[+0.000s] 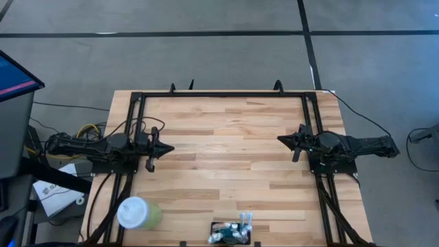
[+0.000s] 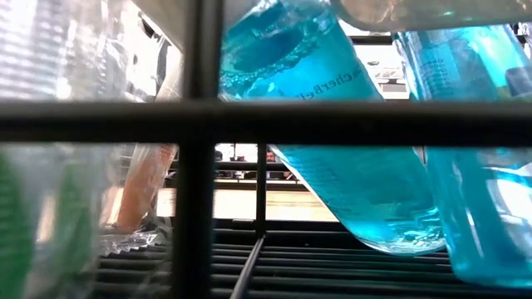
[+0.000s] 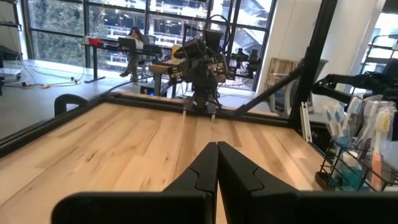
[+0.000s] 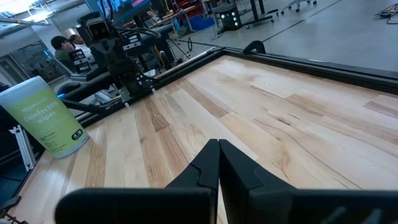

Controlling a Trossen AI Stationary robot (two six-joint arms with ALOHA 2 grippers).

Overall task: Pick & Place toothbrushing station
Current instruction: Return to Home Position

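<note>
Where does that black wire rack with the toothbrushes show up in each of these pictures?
High view: black wire rack at the picture's bottom edge, middle.
Low view: its bars cross the whole picture, blue bottles behind.
Left wrist view: the rack at the table's edge, holding toothbrushes.
Right wrist view: just a bit of its wire edge, in the bottom left corner.
Shared landmark: the wooden table; left gripper and right gripper wait shut at its sides.

1. Pale green wipes canister (image 4: pixel 46 118), right wrist view: label reads "disinfecting wipes" in white letters. Small line above it is too tiny to read.
2. Blue bottle (image 2: pixel 349 166), low view, behind wire bars: dark print on its side, only partly legible, approx. "cherBe". Rest is cut off by a bar.
3. 2nd blue bottle (image 2: pixel 486 166) just beside it: faint print, not legible.
</note>
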